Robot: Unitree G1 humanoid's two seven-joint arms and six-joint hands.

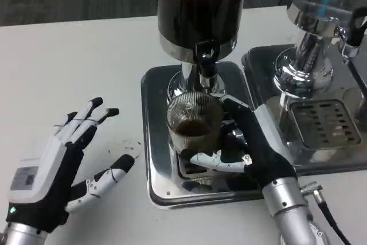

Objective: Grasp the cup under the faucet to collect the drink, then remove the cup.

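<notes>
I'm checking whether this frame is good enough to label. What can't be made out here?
- Head view: the right hand covers the far side of the cup, so the grip there is hidden.
- The dispenser is cut off by the top edge.
- The faucet is dark; whether drink flows cannot be told.

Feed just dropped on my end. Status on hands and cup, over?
Right hand holds the cup under the faucet, dark drink inside. Left hand open above the table. Nothing blocking the cup.
</notes>
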